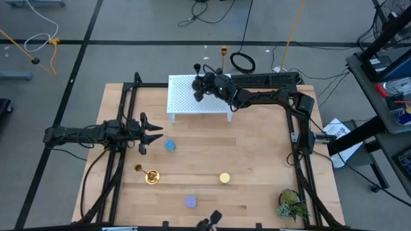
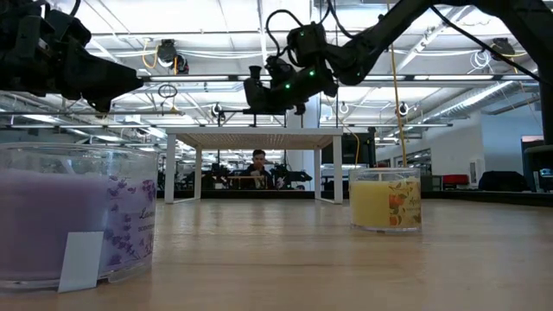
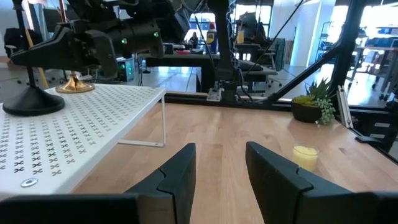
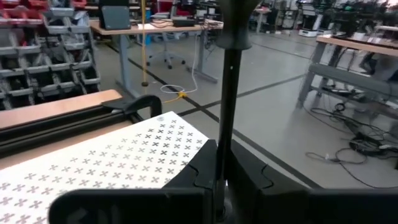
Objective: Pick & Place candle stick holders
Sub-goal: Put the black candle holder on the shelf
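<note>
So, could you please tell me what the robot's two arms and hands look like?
Both arms are dark and matte, with black cables. The left hand has two angular black fingers. The right hand shows small green indicator lights on its wrist, seen in the low view.

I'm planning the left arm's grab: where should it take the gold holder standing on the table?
Its slim stem, from the side, fingers around it: the gold holder stands upright, and its round base looks too wide. The open left gripper hovers close by.

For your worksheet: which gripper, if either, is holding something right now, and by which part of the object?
The right gripper is shut on the black candle stick holder, gripping its thin stem, above the white perforated shelf. The left gripper is open and holds nothing.
</note>
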